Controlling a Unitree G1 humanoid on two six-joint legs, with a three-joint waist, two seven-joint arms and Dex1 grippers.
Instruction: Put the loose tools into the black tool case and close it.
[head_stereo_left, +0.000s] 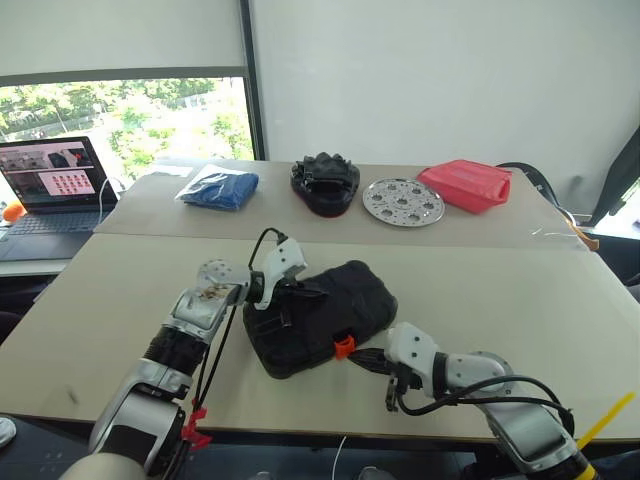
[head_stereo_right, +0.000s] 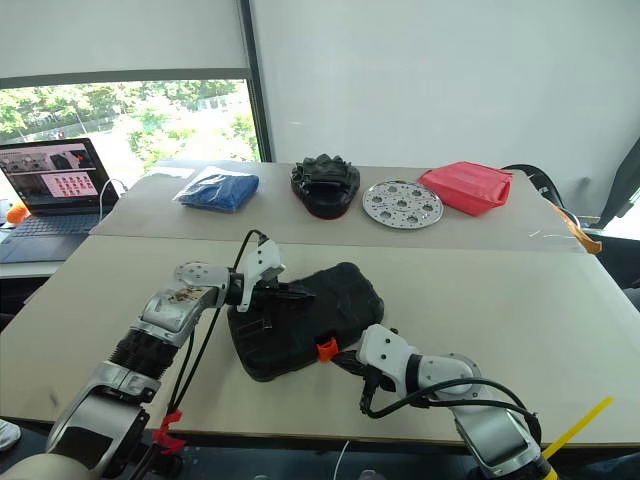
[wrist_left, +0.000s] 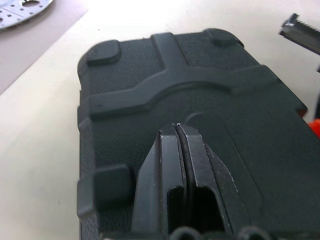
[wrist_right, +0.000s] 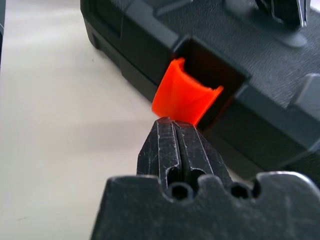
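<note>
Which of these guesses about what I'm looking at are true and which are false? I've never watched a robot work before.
1. The black tool case lies with its lid down. True.
2. The right gripper has its fingers spread wide. False: they are pressed together, their tips at the orange latch.
3. The left gripper rests on top of the case, fingers shut. True.
4. The silver perforated disc lies on the case. False: it lies apart on the far table, beside a red object.
5. A laptop stands open at the left. True.
</note>
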